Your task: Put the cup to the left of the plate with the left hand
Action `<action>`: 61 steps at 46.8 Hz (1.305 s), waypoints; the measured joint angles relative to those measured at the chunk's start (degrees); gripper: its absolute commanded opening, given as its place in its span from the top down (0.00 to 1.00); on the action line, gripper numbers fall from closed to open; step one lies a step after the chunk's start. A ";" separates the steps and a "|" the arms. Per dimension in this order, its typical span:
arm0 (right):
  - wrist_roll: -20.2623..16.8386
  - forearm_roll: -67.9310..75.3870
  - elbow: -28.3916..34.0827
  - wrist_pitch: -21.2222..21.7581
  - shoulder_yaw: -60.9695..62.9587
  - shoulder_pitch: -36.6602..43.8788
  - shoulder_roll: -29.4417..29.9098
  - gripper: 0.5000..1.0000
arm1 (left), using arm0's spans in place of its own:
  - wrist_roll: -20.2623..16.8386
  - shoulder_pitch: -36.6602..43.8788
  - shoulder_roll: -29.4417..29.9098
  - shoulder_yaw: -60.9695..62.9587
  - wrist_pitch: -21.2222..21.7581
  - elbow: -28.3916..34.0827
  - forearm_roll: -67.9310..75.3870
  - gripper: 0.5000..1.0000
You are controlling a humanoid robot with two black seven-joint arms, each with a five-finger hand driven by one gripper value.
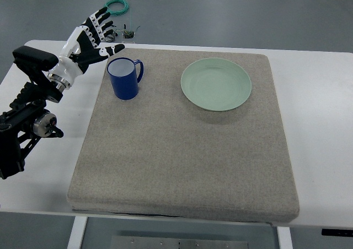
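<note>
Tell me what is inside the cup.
The cup looks empty: its pale inner wall shows, and nothing in it. The near wall hides part of the bottom. The left hand is open beside it.

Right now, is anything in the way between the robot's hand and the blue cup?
No. The left hand hovers open just up-left of the blue cup, with only bare grey mat between. The cup already stands left of the green plate.

Just beside my left hand (91,39), all hard white and black plastic, the blue cup (124,78) looks glossy and glazed. It stands on a matt, rough felt-like mat (182,155). Farther off, the pale green plate (216,84) shines smoothly.
</note>
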 measured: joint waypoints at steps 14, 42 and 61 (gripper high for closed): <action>0.00 0.00 0.00 0.00 0.00 0.00 0.00 0.13 | 1.14 -9.50 2.31 0.08 -0.04 0.90 -15.70 0.02; 0.01 0.00 0.00 0.00 0.00 0.00 0.00 0.13 | 14.61 -19.14 -4.44 0.18 0.02 13.22 -40.58 0.01; 0.03 0.00 0.00 0.00 0.00 0.00 0.00 0.13 | 16.44 -17.79 -6.95 0.00 -5.83 15.38 -47.46 0.01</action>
